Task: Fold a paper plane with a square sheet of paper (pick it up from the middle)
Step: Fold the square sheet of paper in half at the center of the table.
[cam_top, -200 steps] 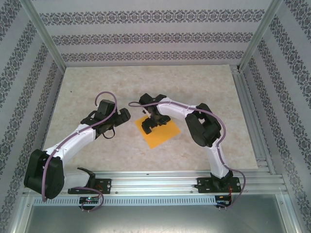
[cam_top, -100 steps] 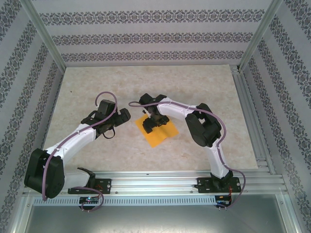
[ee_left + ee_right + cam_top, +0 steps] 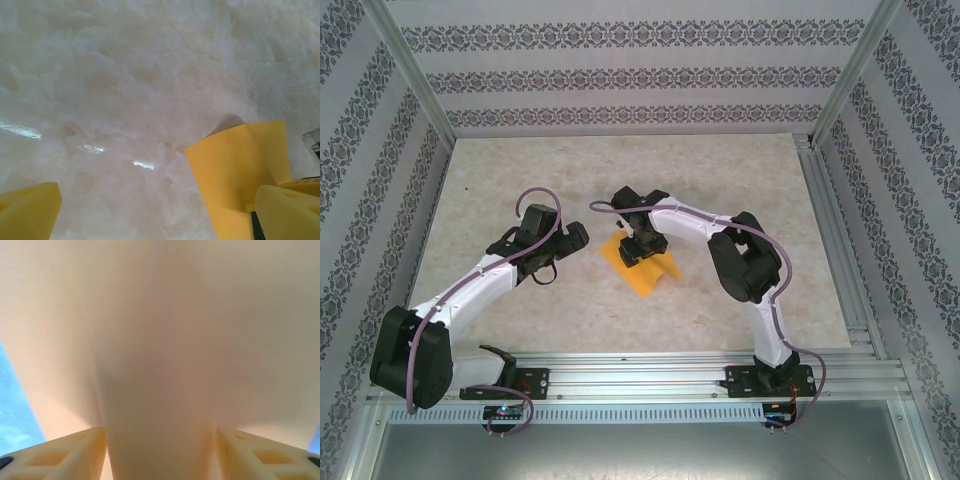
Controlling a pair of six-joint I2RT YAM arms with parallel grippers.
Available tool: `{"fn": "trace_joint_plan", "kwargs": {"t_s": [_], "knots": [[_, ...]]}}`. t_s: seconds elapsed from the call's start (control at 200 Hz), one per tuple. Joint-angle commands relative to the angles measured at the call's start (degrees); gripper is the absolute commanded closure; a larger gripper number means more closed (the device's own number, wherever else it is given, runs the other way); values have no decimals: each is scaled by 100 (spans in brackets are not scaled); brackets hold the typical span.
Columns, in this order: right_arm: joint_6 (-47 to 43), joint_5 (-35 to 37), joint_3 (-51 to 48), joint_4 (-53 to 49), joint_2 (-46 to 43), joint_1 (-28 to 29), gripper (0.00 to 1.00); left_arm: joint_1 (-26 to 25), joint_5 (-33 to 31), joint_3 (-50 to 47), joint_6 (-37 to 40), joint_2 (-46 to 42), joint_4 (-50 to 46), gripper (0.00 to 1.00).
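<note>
A pale, marble-patterned table (image 3: 520,170) is lying inside a cell of patterned wallpaper walls (image 3: 620,80) and aluminium rails (image 3: 650,375), with wide bare room showing on every side of the work. The square sheet of paper (image 3: 658,278) is sitting near the middle of the table, turned like a diamond with one corner pointing toward the arm bases. It is not lying flat but arching up into a soft ridge. The ridge seems to be running from the near-right edge back toward the far left. The right gripper (image 3: 638,248) is pressing down over that ridge. In the right wrist view its foam fingers (image 3: 75,455) are standing partly apart on either flank of the smooth, matte hump of paper (image 3: 160,340), touching it. I cannot tell whether they are truly clamping it. The left gripper (image 3: 575,237) is hovering just left of the sheet, well clear of the table edges. Its yellow fingers (image 3: 27,210) are standing wide apart over glossy stone. The thin paper (image 3: 240,175) is showing a raised corner beside one of them.
</note>
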Motion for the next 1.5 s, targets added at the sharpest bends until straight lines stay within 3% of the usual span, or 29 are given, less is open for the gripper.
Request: {"fn": "trace_joint_plan", "kwargs": {"t_s": [0.0, 0.13, 0.19, 0.709, 1.094, 1.384, 1.493], "knots": [[199, -206, -84, 152, -414, -102, 45, 61, 13, 160, 43, -30, -67, 0], [318, -452, -221, 320, -591, -174, 47, 59, 18, 146, 37, -43, -68, 0], [374, -635, -297, 431, -688, -214, 52, 66, 18, 142, 40, -40, -76, 0], [1335, -2584, -1314, 2146, -1738, -806, 49, 66, 191, 276, 76, -66, -29, 0], [2071, -2828, -3047, 3577, -2089, -1499, 47, -28, 880, 429, 32, 277, 453, 0], [1953, -2690, -3728, 3569, -2402, -1958, 30, -497, 1233, 940, 137, 1036, 615, 0], [1800, -2649, -3773, 3421, -2405, -2032, 31, -730, 1403, 1204, 184, 1390, 666, 0]]}}
